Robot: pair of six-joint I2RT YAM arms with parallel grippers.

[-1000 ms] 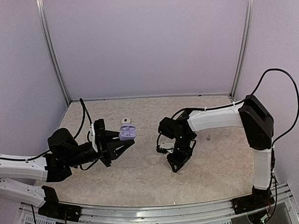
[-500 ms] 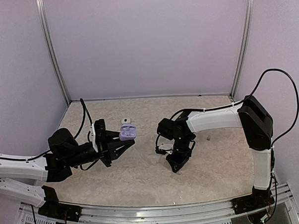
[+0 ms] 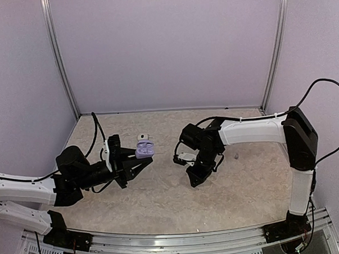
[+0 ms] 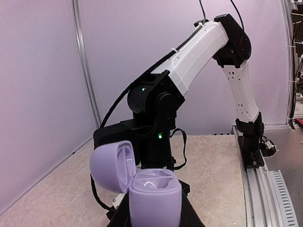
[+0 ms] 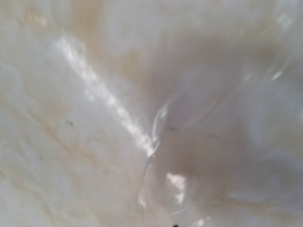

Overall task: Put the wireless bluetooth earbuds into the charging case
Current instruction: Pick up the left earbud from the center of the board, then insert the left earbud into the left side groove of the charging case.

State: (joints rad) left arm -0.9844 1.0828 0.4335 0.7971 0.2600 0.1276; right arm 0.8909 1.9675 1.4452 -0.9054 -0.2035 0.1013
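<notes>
Lilac plastic formed the charging case [image 4: 155,198], a smooth rounded pebble with its hinged lid [image 4: 113,165] standing open to the left and glossy moulded wells showing inside. We saw the left gripper [image 3: 141,158] clamped on the case's lower body, holding it upright. A tiny grey speck lay on the marbled table [image 3: 161,206] near the right arm, well apart from the case. A small white rounded object [image 3: 142,137] sat just behind the case. The right gripper [image 3: 195,176] pointed down toward the table. Its own camera gave only a blur, so we could not tell whether the closed gripper held anything.
</notes>
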